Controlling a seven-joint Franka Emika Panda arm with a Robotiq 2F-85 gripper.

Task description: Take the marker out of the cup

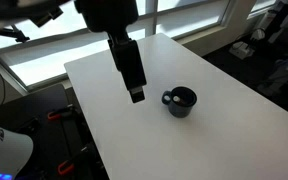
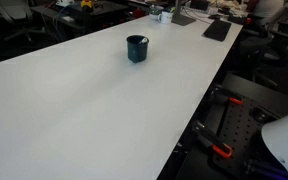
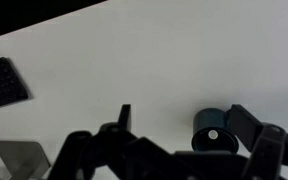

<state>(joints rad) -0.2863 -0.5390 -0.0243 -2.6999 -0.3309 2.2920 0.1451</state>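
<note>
The dark navy cup [image 1: 180,101] stands upright on the white table [image 1: 214,130], and it also shows in the exterior view from the far end [image 2: 136,48]. In the wrist view the cup [image 3: 220,124] lies just inside my right-hand finger. A pale round spot inside it is the end of the marker [image 3: 213,134]; the rest of the marker is hidden. My gripper [image 3: 184,125] is open and empty, its fingers wide apart. In an exterior view the gripper [image 1: 136,95] hangs well above the table beside the cup, on the handle side.
A black keyboard [image 3: 2,82] and a grey flat device [image 3: 19,158] lie on the table in the wrist view. A keyboard [image 2: 216,30] and small items [image 2: 159,14] sit at the table's far end. The table edge [image 1: 84,130] runs close to the arm.
</note>
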